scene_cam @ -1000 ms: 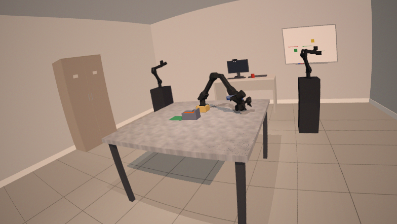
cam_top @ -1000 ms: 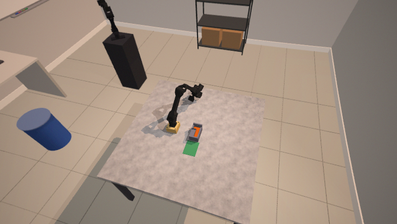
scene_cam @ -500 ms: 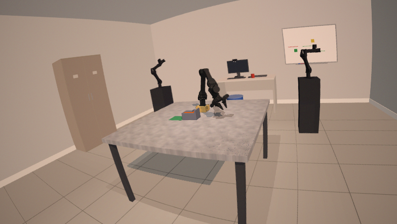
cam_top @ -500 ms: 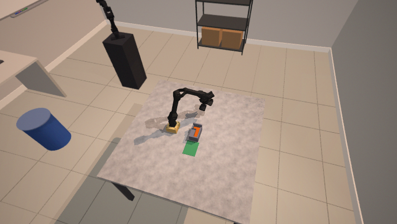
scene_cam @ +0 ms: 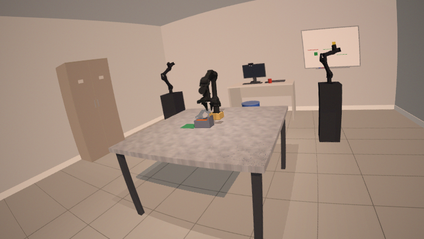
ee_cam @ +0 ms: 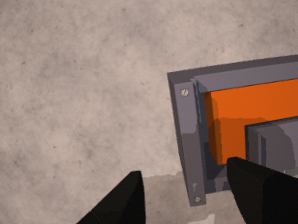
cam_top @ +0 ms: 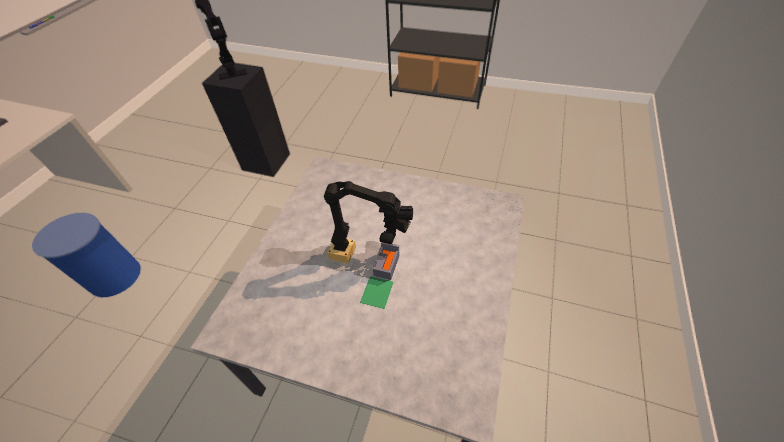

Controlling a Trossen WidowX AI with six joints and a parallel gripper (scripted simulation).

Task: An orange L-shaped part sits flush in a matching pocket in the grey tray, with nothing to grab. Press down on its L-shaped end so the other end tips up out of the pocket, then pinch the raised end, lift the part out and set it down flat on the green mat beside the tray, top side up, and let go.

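Observation:
The orange L-shaped part [cam_top: 388, 261] [scene_cam: 201, 119] [ee_cam: 255, 102] lies in the pocket of the grey tray [cam_top: 382, 273] [scene_cam: 203, 124] [ee_cam: 188, 125]. It looks level; its L-shaped end is at the left in the wrist view, with the rest cut off at the right edge. My gripper [cam_top: 387, 239] [scene_cam: 209, 109] [ee_cam: 185, 174] is partly open and empty, pointing down above the tray's L-end side. In the wrist view, the right finger overlaps the tray near the L's foot and the left finger is over the table. The green mat [cam_top: 376, 294] [scene_cam: 187, 126] lies beside the tray's opposite end.
The arm's yellow base [cam_top: 341, 252] [scene_cam: 217, 115] stands on the table [cam_top: 439, 329] [scene_cam: 178, 142] close to the tray. The tray has raised walls, with screws on the end wall nearest the gripper.

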